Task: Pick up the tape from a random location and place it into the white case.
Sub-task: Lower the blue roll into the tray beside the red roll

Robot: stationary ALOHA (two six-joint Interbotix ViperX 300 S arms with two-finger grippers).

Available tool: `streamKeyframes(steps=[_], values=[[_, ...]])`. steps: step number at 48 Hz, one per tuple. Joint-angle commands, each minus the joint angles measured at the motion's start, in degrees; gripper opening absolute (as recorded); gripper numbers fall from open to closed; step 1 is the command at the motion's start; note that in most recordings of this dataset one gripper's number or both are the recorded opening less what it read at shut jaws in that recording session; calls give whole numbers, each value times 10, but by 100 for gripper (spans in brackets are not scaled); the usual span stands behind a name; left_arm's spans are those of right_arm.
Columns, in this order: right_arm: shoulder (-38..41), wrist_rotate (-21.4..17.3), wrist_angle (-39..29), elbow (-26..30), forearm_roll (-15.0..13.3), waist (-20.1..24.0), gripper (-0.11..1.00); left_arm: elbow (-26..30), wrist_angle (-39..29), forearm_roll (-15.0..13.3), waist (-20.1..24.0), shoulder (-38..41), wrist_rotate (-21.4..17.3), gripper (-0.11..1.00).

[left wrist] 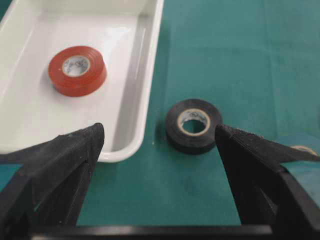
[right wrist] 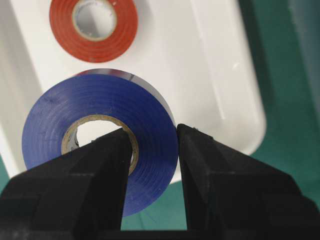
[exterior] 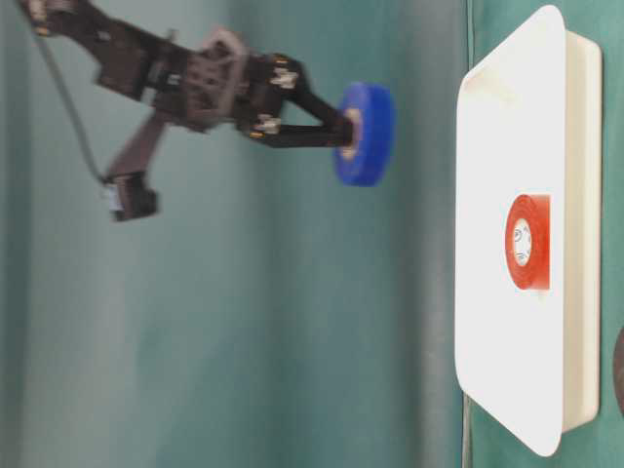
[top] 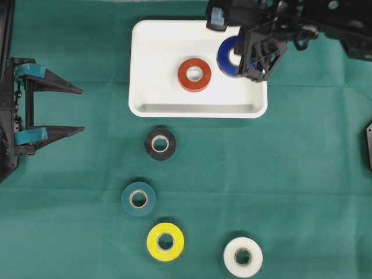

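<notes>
Blue tape; white case; red roll; black roll; green cloth.

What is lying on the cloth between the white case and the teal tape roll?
A black tape roll lies there alone, just below the white case and above the teal tape roll. The overhead view shows it.

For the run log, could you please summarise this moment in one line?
right claw: shut on blue tape roll, above white plastic case | left claw: open, empty
</notes>
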State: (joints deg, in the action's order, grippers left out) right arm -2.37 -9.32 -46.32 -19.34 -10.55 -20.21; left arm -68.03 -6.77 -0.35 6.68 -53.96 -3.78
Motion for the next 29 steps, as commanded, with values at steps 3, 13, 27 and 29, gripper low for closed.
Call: streamKeyframes(steps=[3, 13, 27, 29], values=[[11, -1, 36, -11, 1, -1, 31, 5, 5, -1, -1, 4, 1, 98], [57, -1, 91, -34, 1, -1, 31, 5, 5, -1, -1, 4, 1, 98], [106, 0, 121, -37, 0, -6, 31, 5, 6, -1, 1, 4, 1, 98], [111, 0, 121, -38, 0, -9, 31, 5, 6, -1, 1, 4, 1, 98]])
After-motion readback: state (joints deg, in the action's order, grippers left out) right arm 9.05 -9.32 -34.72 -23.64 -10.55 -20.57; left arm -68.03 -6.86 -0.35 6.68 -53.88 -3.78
